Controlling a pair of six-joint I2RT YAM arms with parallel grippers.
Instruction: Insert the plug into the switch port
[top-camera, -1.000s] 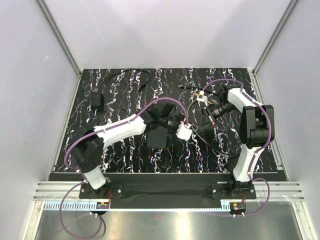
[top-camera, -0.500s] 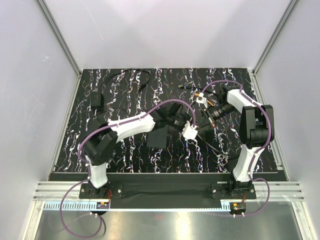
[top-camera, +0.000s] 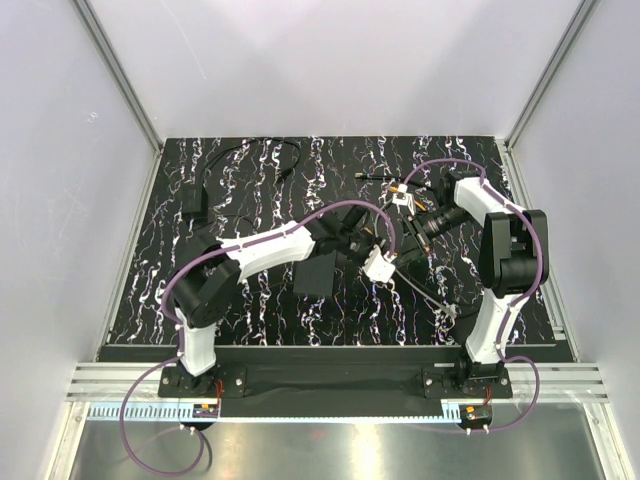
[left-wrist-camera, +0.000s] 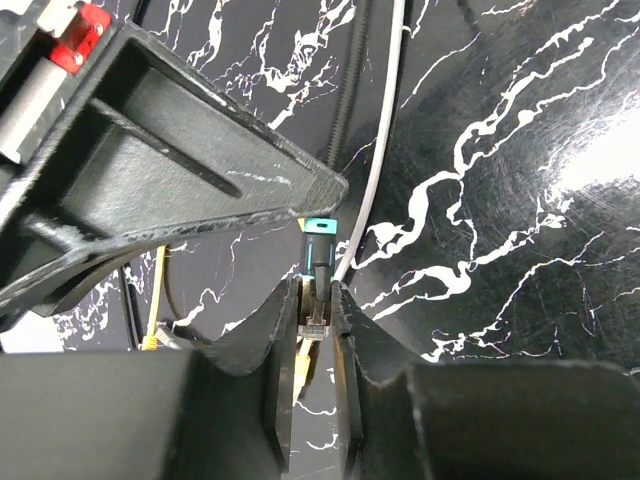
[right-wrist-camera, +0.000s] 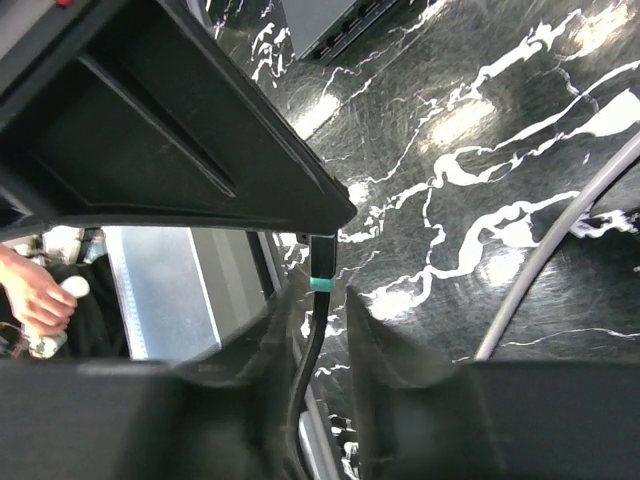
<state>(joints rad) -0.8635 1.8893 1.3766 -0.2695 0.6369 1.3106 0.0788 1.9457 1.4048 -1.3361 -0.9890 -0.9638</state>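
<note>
The flat black switch box (top-camera: 318, 272) lies mid-table; its edge with the ports shows at the top of the right wrist view (right-wrist-camera: 335, 20). My left gripper (top-camera: 388, 258) is just right of the box. In the left wrist view (left-wrist-camera: 318, 312) it is shut on the clear plug (left-wrist-camera: 317, 318), which has a black boot with a teal band and a black cable (left-wrist-camera: 380, 160). My right gripper (top-camera: 405, 240) meets it nose to nose. In the right wrist view (right-wrist-camera: 325, 335) the black cable with the teal band (right-wrist-camera: 320, 284) runs between its fingers, with a gap on one side.
A small black block (top-camera: 193, 200) with a thin cord lies at the back left. Loose thin leads (top-camera: 385, 178) lie at the back right, and a yellow one shows in the left wrist view (left-wrist-camera: 155, 300). A grey cable trails to the front right (top-camera: 430, 298).
My left arm has shifted slightly right, towards the right gripper. The right gripper has hardly moved.
</note>
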